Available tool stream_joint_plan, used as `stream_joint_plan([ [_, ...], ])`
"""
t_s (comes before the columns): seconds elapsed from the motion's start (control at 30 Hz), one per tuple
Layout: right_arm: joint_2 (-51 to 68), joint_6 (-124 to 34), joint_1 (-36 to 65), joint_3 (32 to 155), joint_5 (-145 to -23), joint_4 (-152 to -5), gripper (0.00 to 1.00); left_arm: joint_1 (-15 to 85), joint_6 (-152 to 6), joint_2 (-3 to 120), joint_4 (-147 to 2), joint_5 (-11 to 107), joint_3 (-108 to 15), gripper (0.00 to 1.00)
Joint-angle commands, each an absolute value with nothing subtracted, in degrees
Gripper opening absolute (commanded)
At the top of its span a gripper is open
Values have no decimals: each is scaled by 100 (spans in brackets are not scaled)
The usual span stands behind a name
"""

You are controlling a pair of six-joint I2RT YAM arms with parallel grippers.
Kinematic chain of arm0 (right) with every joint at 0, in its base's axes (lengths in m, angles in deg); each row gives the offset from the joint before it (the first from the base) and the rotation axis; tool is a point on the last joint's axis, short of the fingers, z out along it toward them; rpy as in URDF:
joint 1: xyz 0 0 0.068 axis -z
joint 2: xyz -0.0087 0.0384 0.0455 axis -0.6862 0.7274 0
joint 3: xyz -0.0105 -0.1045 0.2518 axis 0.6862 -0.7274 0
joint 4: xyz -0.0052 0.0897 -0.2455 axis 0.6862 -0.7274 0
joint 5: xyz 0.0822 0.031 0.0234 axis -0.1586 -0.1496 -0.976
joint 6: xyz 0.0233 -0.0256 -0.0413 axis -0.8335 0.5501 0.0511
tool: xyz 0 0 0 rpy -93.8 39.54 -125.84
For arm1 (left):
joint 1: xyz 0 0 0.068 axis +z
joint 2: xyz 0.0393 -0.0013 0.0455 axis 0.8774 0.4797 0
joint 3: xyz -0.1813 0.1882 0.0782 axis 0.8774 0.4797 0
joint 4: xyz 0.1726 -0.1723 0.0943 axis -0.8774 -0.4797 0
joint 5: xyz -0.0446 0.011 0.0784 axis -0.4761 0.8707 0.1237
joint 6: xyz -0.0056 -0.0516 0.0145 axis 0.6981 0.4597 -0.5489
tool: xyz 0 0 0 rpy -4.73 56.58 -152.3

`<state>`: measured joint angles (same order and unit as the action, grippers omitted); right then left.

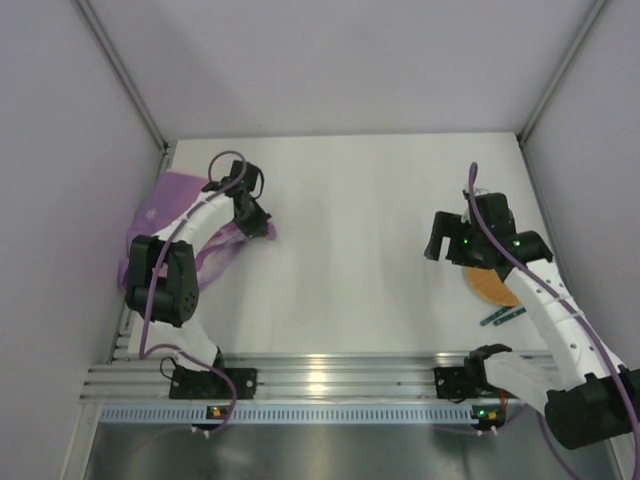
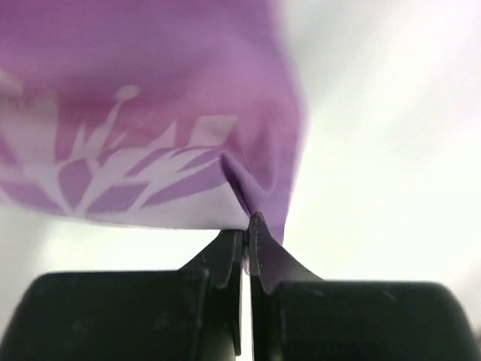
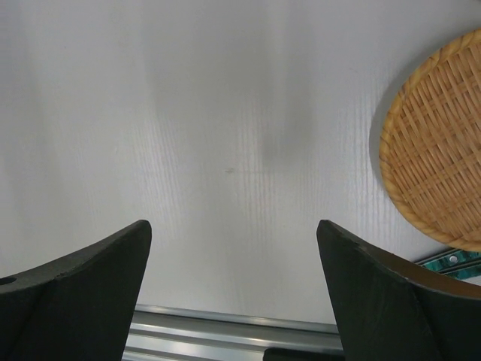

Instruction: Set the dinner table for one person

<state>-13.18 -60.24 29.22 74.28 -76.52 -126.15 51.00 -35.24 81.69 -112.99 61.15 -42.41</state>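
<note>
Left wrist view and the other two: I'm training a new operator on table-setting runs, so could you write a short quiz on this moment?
1. True or false: the left jaws are shut on a pinched fold of the purple placemat.
2. Where is the woven plate? A) gripped in the right jaws; B) lying on the dinner table, off to one side of the right jaws; C) on top of the placemat.
3. Fill in: the right jaws stand ____ and hold nothing.
Key: 1 true; 2 B; 3 open.
</note>
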Motion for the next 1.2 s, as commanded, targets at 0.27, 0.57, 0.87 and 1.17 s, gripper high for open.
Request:
stream_joint_plan([
  [0.27,-1003,-5942,2936,7417,-7512,-12653,92,2557,-1939,10315,-11741,4719,-8862,98],
  [0.57,-536,-6038,2927,7743,-8125,-12434,92,2529,-2393,9896,-11785,4639,-9498,99],
  [0.87,-387,-6381,2927,7470,-8813,-11985,92,2714,-4986,8841,-13377,6993,-7920,98],
  [1.17,-386,-6276,2918,7479,-8936,-12055,92,2522,-5841,8664,-12780,7268,-5799,99],
])
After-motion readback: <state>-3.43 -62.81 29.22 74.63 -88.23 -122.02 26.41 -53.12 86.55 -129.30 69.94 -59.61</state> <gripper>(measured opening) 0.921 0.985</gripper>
